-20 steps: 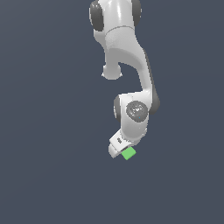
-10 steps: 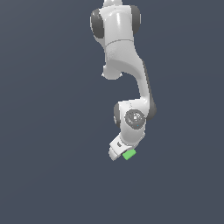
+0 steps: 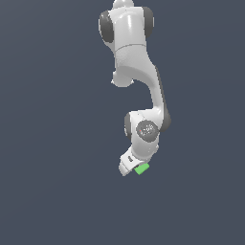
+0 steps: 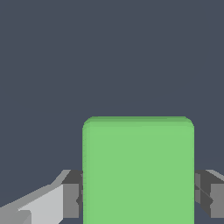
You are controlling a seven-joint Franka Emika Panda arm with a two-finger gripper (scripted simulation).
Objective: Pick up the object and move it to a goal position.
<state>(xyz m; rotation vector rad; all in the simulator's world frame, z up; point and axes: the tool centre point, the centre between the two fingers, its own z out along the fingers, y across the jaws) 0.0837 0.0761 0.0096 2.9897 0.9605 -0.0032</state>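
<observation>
The small bright green cube [image 3: 141, 168] sits at the tip of my white gripper [image 3: 135, 169], below the arm in the exterior view. In the wrist view the cube [image 4: 138, 170] fills the space between my two grey fingertips [image 4: 72, 194], which press against its two sides. The gripper [image 4: 138, 197] is shut on the cube. The arm hangs down over a plain dark grey ground, and I cannot tell how high the cube is above it. No goal marker shows in either view.
Only the plain dark grey ground [image 3: 57, 191] shows around the arm, with no other objects or edges in view.
The arm has shifted slightly toward the exterior view's right and a little down to the cube. The gripper has just closed on the cube.
</observation>
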